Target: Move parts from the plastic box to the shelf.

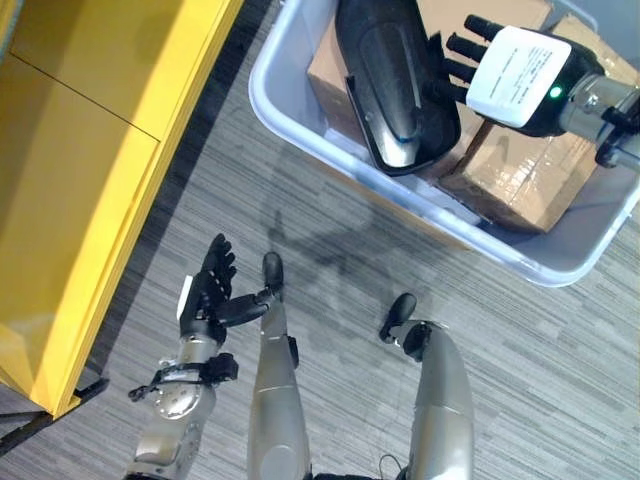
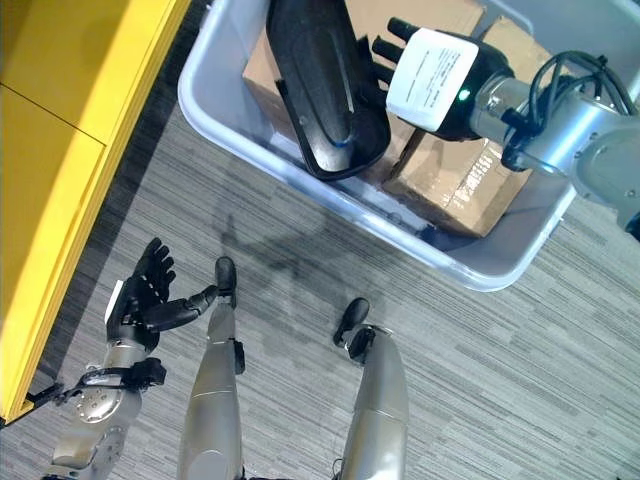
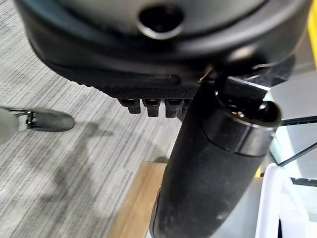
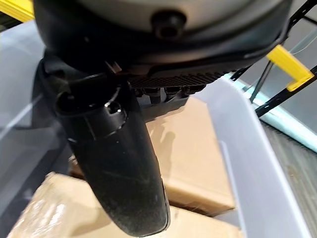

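left eye view: a pale plastic box point(image 1: 300, 125) sits on the grey striped floor point(image 1: 330, 260), holding cardboard boxes point(image 1: 520, 180) and a long black moulded part point(image 1: 390, 80) that lies tilted across them, its lower end over the box's near wall. the right hand point(image 1: 510, 75) is inside the box, its fingers point(image 1: 455, 68) stretched out and touching the black part's side; whether they curl round it i cannot tell. the yellow shelf point(image 1: 90, 170) stands along the floor's left side, close to the plastic box's left corner. the left hand point(image 1: 212, 290) hovers over the floor between shelf and box, fingers straight, thumb spread, holding nothing.

right eye view: the same layout; the right hand's white cover faces up, and the black part rests on the cardboard boxes near the plastic box's left wall.

left wrist view: the left hand's fingers point(image 3: 148, 105) are relaxed and straight, its thumb standing out in front, with the floor beyond them.

right wrist view: the right hand's thumb hangs over the cardboard boxes inside the plastic box's pale wall; the fingers reach forward, and their grasp is hidden.
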